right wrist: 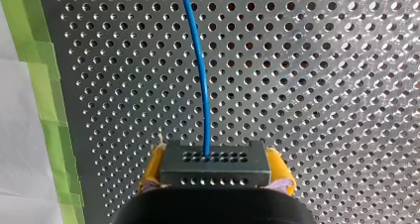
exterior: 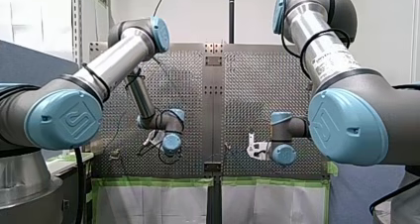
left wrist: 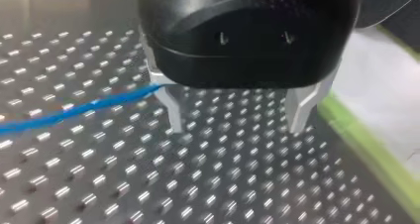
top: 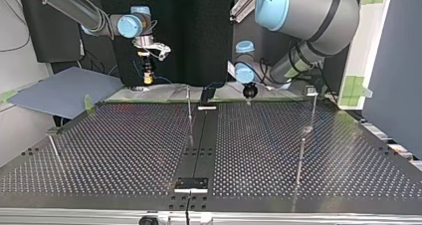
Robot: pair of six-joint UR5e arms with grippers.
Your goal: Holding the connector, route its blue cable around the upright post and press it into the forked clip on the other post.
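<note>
- Two claws above one perforated table (left wrist: 124, 184).
- Right claw (right wrist: 214, 167): yellow pads (right wrist: 278, 167) clamped on dark connector (right wrist: 214, 177); blue cable (right wrist: 200, 75) runs ahead.
- Left claw (left wrist: 237, 120): fingers (left wrist: 171, 107) wide, empty.

Lab bay with a perforated metal desk (top: 124, 150).
Desk edged with green tape (exterior: 153, 181) above white sheeting (exterior: 148, 204); white wall (exterior: 198, 11) behind in front view; black backdrop (top: 199, 36) and grey-blue board (top: 64, 90) in top view.

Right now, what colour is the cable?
The cable is blue, clearest in the right wrist view.
</note>
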